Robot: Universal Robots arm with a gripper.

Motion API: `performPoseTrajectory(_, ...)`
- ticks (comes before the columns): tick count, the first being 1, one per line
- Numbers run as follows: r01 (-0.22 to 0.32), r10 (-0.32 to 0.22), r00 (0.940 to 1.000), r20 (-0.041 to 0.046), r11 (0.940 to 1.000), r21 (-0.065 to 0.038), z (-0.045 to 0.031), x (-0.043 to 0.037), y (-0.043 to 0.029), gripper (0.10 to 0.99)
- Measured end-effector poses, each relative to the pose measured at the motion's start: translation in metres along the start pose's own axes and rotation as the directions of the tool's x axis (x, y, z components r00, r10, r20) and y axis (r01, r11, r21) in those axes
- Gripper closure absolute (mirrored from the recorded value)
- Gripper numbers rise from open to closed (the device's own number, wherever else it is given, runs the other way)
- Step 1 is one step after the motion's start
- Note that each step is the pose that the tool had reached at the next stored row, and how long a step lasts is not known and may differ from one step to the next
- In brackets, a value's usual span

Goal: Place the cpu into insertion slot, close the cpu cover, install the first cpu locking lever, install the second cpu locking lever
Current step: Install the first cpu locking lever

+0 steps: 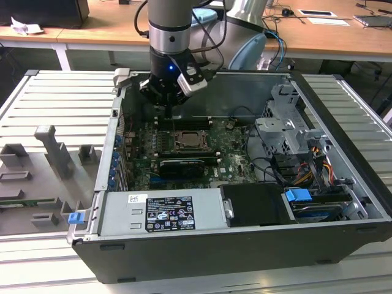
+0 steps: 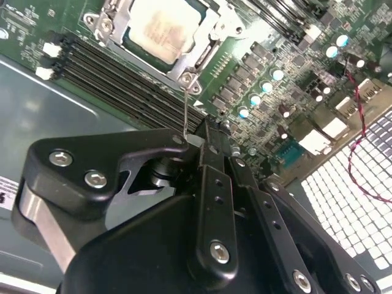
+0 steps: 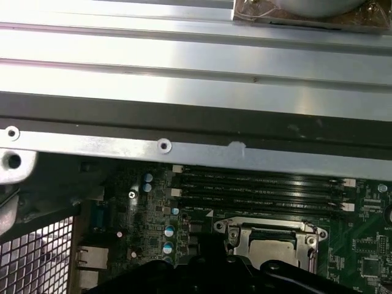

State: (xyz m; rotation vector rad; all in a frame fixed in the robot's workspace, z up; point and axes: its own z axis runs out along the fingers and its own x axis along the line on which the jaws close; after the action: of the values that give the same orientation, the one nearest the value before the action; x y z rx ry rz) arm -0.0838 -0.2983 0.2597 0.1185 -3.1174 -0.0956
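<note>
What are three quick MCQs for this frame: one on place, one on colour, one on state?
1. Where is the cpu?
A) on the grey tray outside the case
B) seated in the insertion slot
C) on top of the power supply

2. What colour is the circuit board around the slot?
A) red
B) white
C) green

3. How does the cpu cover stand?
A) lying down over the chip
B) standing upright
C) taken off and lying outside the case

Answers:
1 B: in the second wrist view the pale chip face sits within the socket's metal rim.
2 C: the board beside the socket shows green in both wrist views.
3 A: the silver frame lies flat round the chip, whose face shows through its window.
</note>
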Motion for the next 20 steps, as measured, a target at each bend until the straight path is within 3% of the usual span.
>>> performPoseTrajectory(2, 0.000, 0.000, 1.0000, 0.0001, 1.0000, 0.000, -0.0001, -0.0033, -0.0002, 0.980)
performPoseTrajectory(7, -0.001, 0.001, 1.0000, 0.0000, 1.0000, 0.000, -0.0001, -0.0218, -0.0017, 0.980)
performPoseTrajectory(10, -0.002, 0.002, 1.0000, 0.0001, 1.0000, 0.000, 0.0005, -0.0274, -0.0021, 0.980)
performPoseTrajectory(20, -0.002, 0.002, 1.0000, 0.0006, 1.0000, -0.002, 0.0041, -0.0329, -0.0028, 0.980)
